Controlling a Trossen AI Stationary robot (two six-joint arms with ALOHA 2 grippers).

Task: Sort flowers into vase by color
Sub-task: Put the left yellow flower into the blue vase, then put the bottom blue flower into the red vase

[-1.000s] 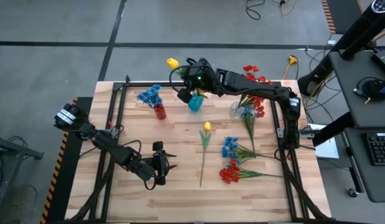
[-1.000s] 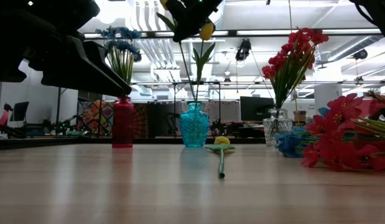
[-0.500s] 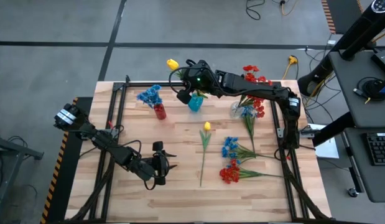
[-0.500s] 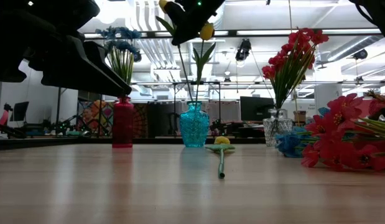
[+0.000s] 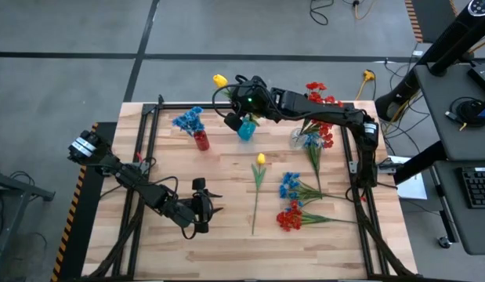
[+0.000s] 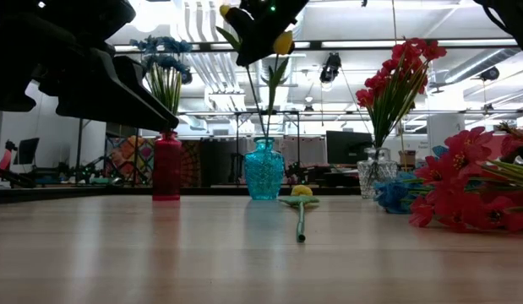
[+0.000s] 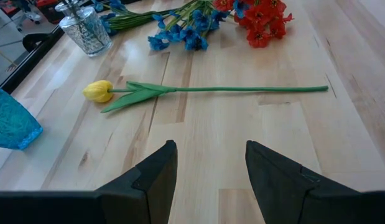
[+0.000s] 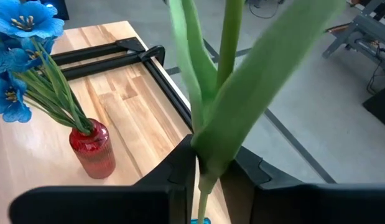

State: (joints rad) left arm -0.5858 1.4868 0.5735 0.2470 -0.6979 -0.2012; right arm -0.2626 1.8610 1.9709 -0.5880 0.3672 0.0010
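On the wooden table (image 5: 226, 188), the right gripper (image 5: 240, 112) is hovering above the teal vase (image 5: 246, 129), its fingers pinching a yellow tulip (image 5: 218, 80) by the stem, which appears to be reaching into the vase. The left gripper (image 5: 201, 205) is waiting near the front edge, fingers parted and empty. Blue flowers are standing in the red vase (image 5: 201, 140), red flowers in the clear vase (image 5: 305, 139). Another yellow tulip (image 5: 260, 159) and loose red and blue sprays (image 5: 293, 202) are lying on the table.
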